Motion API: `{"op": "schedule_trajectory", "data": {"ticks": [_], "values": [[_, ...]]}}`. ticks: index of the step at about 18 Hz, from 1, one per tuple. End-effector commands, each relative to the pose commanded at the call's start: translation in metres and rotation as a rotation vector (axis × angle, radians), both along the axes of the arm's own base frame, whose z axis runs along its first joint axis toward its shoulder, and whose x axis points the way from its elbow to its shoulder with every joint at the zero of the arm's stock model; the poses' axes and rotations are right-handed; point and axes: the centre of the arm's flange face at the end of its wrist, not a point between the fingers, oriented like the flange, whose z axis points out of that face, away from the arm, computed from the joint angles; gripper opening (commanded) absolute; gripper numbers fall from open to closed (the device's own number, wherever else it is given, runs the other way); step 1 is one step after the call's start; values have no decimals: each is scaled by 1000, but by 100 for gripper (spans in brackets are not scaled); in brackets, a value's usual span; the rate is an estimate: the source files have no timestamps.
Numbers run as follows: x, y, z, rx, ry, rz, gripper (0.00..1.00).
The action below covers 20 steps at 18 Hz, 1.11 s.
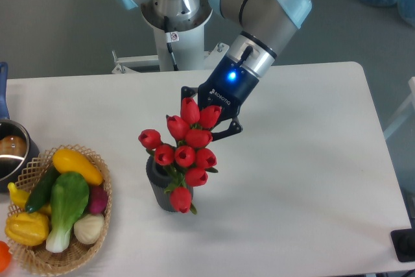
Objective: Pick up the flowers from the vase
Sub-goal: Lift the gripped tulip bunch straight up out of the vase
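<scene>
The flowers (187,148), a bunch of red tulip buds with green stems, hang tilted above and to the right of the vase (160,186), a small dark grey ribbed cylinder on the white table. My gripper (206,118) is shut on the flowers near the top of the bunch, its black fingers showing on either side of the upper buds. The lowest bud overlaps the vase's right side in this view. The stem ends are hidden behind the buds, so I cannot tell whether they are still inside the vase.
A woven wicker basket (98,228) with yellow, green and white toy vegetables stands at the front left. A dark pot (9,150) sits at the left edge. The arm's base (175,37) stands behind the table's back edge.
</scene>
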Motion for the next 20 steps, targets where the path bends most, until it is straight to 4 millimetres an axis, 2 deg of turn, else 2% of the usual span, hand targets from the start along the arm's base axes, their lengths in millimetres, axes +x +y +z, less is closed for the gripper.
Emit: {"op": "schedule_trajectory", "data": {"ticks": [6,13,20], "values": [[-5,-11,15,30,-10,24,0],[-9,-13,31,44,-27,46,0],[-21,-25,53,101,-88,79,0]]}}
